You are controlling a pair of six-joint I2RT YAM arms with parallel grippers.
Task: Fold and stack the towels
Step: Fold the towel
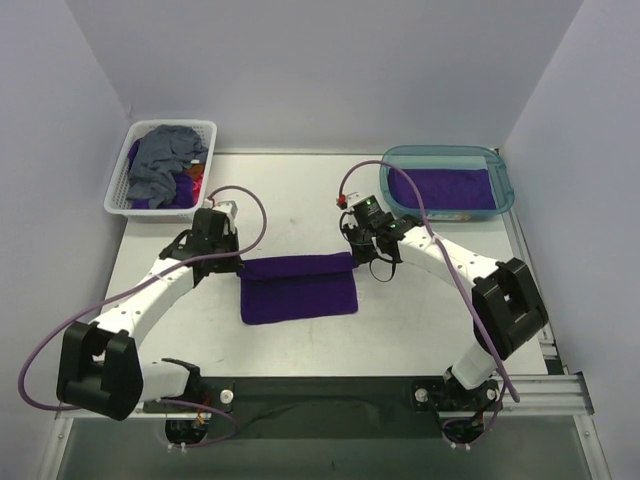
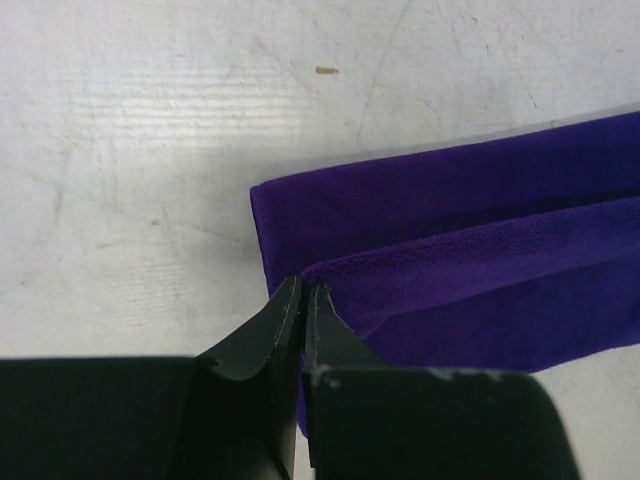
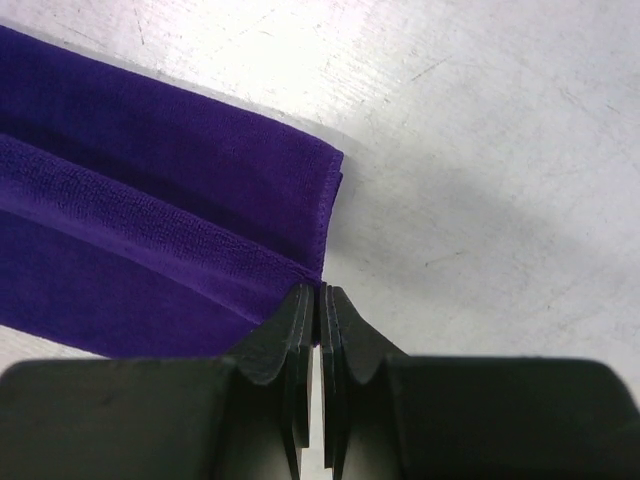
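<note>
A deep purple towel (image 1: 298, 288) lies folded on the white table between the arms. My left gripper (image 1: 228, 262) is shut on the towel's left edge, where an upper layer (image 2: 470, 255) is pinched at the fingertips (image 2: 283, 303). My right gripper (image 1: 366, 252) is shut on the towel's right edge (image 3: 318, 262). Both hold the upper layer just above the lower one. A second purple towel (image 1: 444, 187) lies flat in the teal tub (image 1: 504, 180). A slate blue-grey towel (image 1: 160, 160) lies crumpled in the white basket (image 1: 116, 200), over purple and reddish cloth.
The basket stands at the back left, the tub at the back right. Purple cables loop from both wrists. A metal rail (image 1: 560, 395) runs along the table's near edge.
</note>
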